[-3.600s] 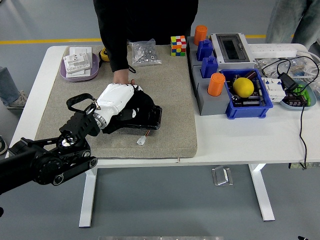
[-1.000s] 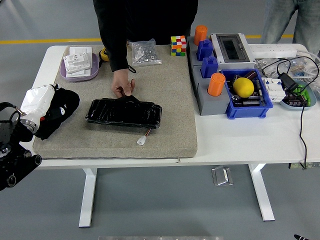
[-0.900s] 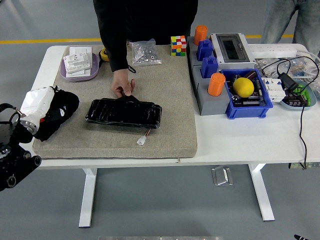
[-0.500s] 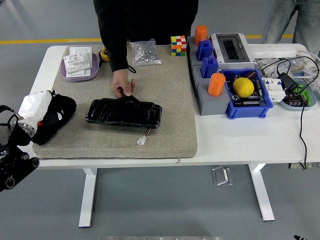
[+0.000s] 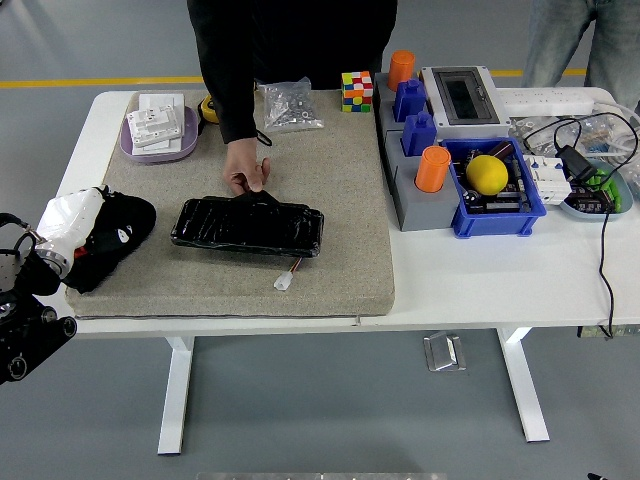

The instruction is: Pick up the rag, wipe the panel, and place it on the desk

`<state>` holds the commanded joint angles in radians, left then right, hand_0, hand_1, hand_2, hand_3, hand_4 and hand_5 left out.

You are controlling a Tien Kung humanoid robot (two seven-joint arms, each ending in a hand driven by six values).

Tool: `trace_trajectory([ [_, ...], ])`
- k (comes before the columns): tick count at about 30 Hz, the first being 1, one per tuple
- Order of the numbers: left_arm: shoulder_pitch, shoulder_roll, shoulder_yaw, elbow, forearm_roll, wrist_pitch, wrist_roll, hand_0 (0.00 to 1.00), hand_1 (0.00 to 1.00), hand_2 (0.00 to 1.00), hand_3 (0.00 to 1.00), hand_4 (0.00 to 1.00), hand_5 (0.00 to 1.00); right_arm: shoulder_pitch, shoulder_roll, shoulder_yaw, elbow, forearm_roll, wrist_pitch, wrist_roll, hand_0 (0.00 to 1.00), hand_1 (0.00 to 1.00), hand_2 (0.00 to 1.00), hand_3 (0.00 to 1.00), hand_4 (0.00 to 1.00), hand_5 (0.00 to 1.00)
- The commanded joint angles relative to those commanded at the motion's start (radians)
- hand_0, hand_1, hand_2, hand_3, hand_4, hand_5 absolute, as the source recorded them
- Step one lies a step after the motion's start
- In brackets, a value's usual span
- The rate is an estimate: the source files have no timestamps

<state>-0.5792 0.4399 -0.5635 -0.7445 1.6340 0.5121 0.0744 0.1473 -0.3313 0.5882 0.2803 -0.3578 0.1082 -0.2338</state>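
Observation:
The black rag (image 5: pixel 112 236) lies bunched at the left edge of the grey felt mat (image 5: pixel 330 200). My left hand (image 5: pixel 68 222), white-shelled on a black arm, rests on the rag with its fingers curled into the cloth. The glossy black panel (image 5: pixel 247 227) lies flat in the middle of the mat, well to the right of my hand. A small white connector (image 5: pixel 287 281) trails from its front edge. A person at the far side has one hand (image 5: pixel 246 178) holding the panel's back edge. My right arm is out of view.
A purple tray (image 5: pixel 160 145) with white boxes sits at the back left. A bag of screws (image 5: pixel 290 105) and a colour cube (image 5: pixel 356 90) lie at the back. On the right stand a grey block with orange cylinders (image 5: pixel 432 168), a blue bin (image 5: pixel 495 195) and cables (image 5: pixel 590 160).
Earlier my left hand pressed the rag on the panel. It has since carried the rag to the mat's left edge, and over the last second drifted slightly further left and down. The person's hand stays put.

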Motion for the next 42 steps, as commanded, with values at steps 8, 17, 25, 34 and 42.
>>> trace_trajectory([
  [8,-0.003,0.007,-0.008,-0.004,-0.001,-0.014,0.007,0.406,0.598,0.758,0.793,0.998,0.625,0.0,0.001,-0.002,-0.001,0.0,0.0,0.0,0.781,0.677,0.72,0.656,0.998,0.575],
  [17,-0.004,0.019,-0.021,-0.014,0.002,-0.023,0.01,0.414,0.612,0.773,0.809,0.998,0.71,0.0,0.0,-0.004,-0.003,0.001,0.0,-0.001,0.781,0.675,0.72,0.654,0.998,0.573],
  [25,0.008,0.059,-0.071,-0.13,0.007,-0.041,0.012,0.414,0.617,0.774,0.814,0.998,0.882,0.001,0.001,0.0,-0.003,-0.001,-0.002,0.0,0.781,0.675,0.72,0.653,0.998,0.572],
  [34,0.065,0.137,-0.21,-0.367,0.023,-0.082,0.088,0.413,0.622,0.764,0.797,0.998,0.952,-0.001,0.003,0.014,-0.003,-0.004,-0.003,0.002,0.782,0.675,0.72,0.652,0.998,0.571],
  [42,0.096,0.196,-0.305,-0.523,-0.1,-0.083,0.097,0.413,0.621,0.756,0.795,0.998,0.938,0.001,0.002,0.018,-0.001,-0.004,-0.005,0.001,0.783,0.675,0.719,0.652,0.998,0.571],
])
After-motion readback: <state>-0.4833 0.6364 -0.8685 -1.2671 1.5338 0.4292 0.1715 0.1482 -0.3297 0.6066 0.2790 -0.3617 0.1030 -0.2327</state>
